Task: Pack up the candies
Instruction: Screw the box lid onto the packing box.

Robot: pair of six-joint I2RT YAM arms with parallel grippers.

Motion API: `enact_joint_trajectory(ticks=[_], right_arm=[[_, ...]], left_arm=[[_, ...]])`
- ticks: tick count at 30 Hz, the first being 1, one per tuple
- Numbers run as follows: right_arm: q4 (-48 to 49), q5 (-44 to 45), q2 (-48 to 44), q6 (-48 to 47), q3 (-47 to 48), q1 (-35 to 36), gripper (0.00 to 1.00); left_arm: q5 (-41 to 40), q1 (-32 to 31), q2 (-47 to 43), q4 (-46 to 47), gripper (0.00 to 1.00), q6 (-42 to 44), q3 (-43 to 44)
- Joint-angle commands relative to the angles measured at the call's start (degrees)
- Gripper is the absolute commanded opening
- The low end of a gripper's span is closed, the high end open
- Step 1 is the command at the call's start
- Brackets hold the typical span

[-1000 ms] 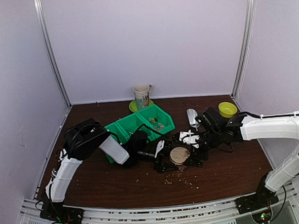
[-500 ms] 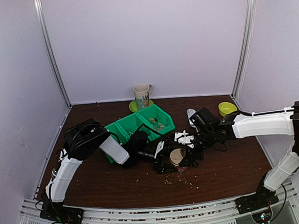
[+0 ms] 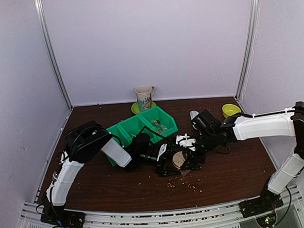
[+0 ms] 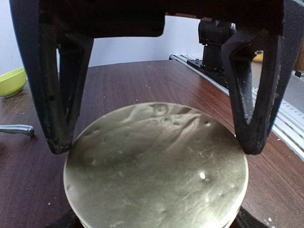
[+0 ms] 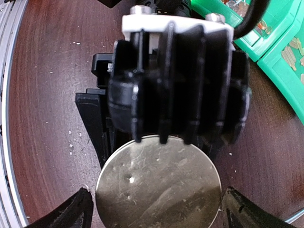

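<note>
A jar with a round tan lid point(image 3: 181, 158) stands mid-table. My left gripper point(image 3: 179, 165) reaches in from the left and is shut on the jar. In the left wrist view its fingers point(image 4: 59, 118) show only at the bottom corners, below the lid point(image 4: 156, 171). My right gripper point(image 3: 188, 145) hangs over the lid from the right and is open. Its fingertips point(image 5: 76, 211) straddle the lid point(image 5: 159, 183) with a gap on each side. Tiny loose candies point(image 3: 190, 183) lie scattered on the table in front of the jar, and more lie in a green bin point(image 3: 159, 126).
Joined green bins point(image 3: 137, 126) sit behind my left gripper, also showing in the right wrist view point(image 5: 280, 42). A mug point(image 3: 145, 96) on a green saucer stands at the back. A yellow-green bowl point(image 3: 231, 110) and a metal spoon point(image 4: 16, 129) lie right of the jar.
My right gripper has moved left and come over the jar lid, its jaws narrowing slightly. The left arm and the jar have stayed put.
</note>
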Motion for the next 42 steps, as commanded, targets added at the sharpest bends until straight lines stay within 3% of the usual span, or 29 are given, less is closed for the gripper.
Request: enact_joint_trajectory(ticks=[1, 21, 42], right_arm=[[-0.2, -0.8, 0.9, 0.9, 1.9, 0.5, 0.94], [-1.7, 0.7, 1.3, 2.5, 2.3, 0.9, 0.87], [1.5, 8.7, -1.6, 10.6, 0.4, 2.0, 0.85]], left_arm=[[0.6, -0.1, 1.8, -2.2, 0.69, -0.6, 0.4], [-0.8, -0.1, 1.8, -2.4, 0.68, -0.7, 0.5], [-8.9, -0.1, 1.5, -4.9, 0.67, 0.3, 0.7]])
